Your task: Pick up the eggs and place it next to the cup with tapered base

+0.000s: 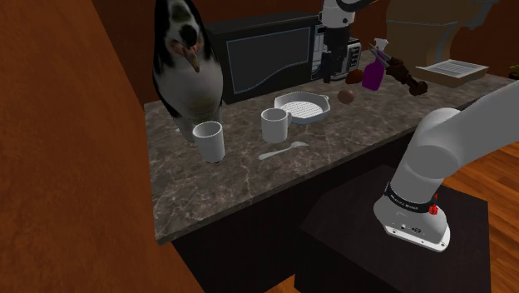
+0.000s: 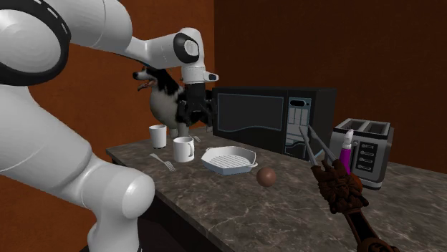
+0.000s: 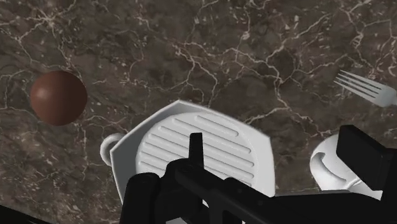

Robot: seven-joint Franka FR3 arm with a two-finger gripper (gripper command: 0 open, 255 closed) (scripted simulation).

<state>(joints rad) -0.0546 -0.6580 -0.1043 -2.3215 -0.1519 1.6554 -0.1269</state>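
On the counter (image 1: 249,179) I see my claw (image 2: 195,120) spread wide and empty above the ribbed pan (image 3: 162,143), the tapered cup (image 1: 209,141) well apart, and the brown egg (image 3: 58,97) beside the pan on bare stone, looking round, long axis unclear.

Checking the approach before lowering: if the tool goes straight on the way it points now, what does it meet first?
Most likely the white ridged pan, which lies right under the tool. The brown egg sits off to one side of that line. Depth is hard to judge.
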